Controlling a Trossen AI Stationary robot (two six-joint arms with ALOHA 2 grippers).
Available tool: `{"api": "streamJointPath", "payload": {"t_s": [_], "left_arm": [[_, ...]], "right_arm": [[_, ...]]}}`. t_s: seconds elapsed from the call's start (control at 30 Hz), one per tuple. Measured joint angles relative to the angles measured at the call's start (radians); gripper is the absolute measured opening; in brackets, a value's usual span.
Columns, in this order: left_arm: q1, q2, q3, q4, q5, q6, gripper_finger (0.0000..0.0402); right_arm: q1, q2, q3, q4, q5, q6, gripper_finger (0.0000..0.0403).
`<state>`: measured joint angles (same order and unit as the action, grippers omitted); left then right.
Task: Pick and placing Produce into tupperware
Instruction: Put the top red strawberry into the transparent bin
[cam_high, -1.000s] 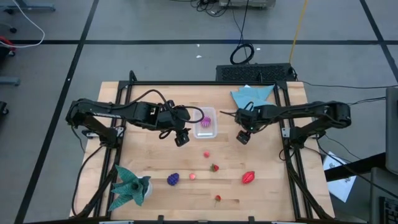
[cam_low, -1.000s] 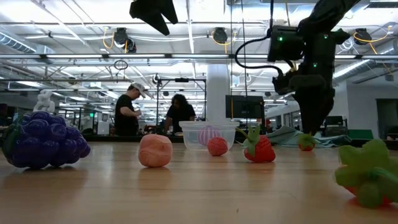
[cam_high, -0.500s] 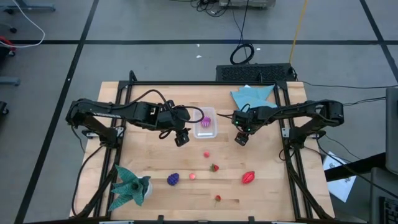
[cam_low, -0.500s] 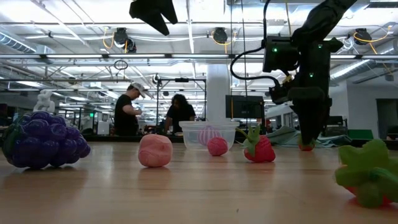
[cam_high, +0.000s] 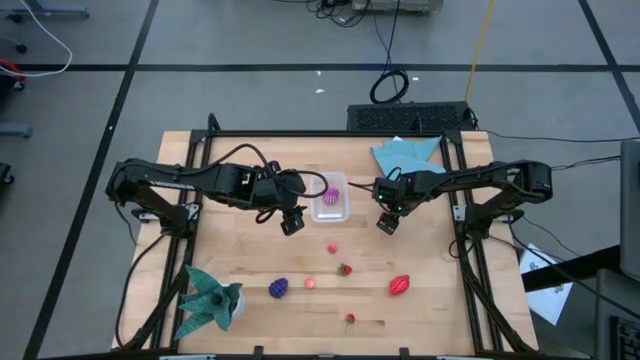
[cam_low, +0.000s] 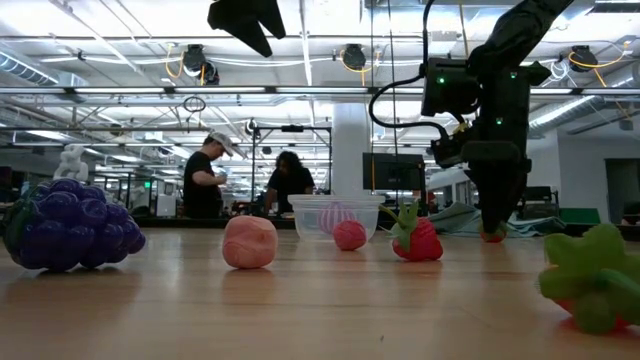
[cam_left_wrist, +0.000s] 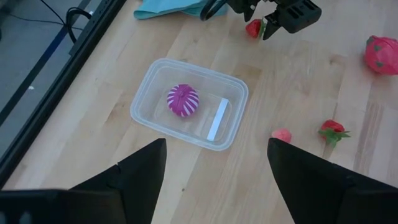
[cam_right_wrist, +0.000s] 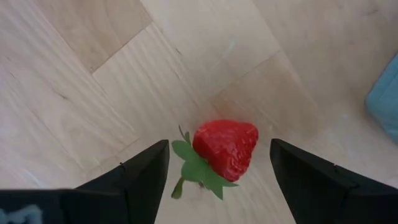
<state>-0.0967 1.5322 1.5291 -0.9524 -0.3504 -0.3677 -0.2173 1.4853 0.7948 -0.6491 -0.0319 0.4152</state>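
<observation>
My right gripper (cam_right_wrist: 219, 147) is open and points down at a small red strawberry with a green leaf top (cam_right_wrist: 225, 148), which lies on the wood between its fingers with a gap on either side. In the high view this gripper (cam_high: 388, 222) hides that berry. The clear tupperware (cam_high: 331, 197) stands on the table between the arms and holds a pink-and-purple striped ball (cam_left_wrist: 183, 100). My left gripper (cam_high: 291, 222) is open and hovers high, near and left of the tub. More produce lies nearer: a pink ball (cam_high: 332, 248), a strawberry (cam_high: 344, 268), purple grapes (cam_high: 279, 288) and an oval red fruit (cam_high: 400, 286).
A teal-green leafy plant in a white pot lies at the near left corner and a light blue cloth (cam_high: 405, 153) at the far right. Another pink ball (cam_high: 310, 283) and a strawberry (cam_high: 350, 318) lie toward the near edge. People stand far behind the table (cam_low: 205, 180).
My right gripper has moved a little toward the table's left and down, so that the strawberry now sits between its open fingers; it has held still for the last half second. Nothing else has moved.
</observation>
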Motion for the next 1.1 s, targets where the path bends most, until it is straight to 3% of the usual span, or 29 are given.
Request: {"api": "streamJointPath", "payload": {"t_s": [1.1], "left_arm": [[0.000,0.000,0.000,0.001,0.000,-0.003,0.0281]], "right_arm": [[0.000,-0.001,0.000,-0.001,0.000,-0.011,0.0149]]}}
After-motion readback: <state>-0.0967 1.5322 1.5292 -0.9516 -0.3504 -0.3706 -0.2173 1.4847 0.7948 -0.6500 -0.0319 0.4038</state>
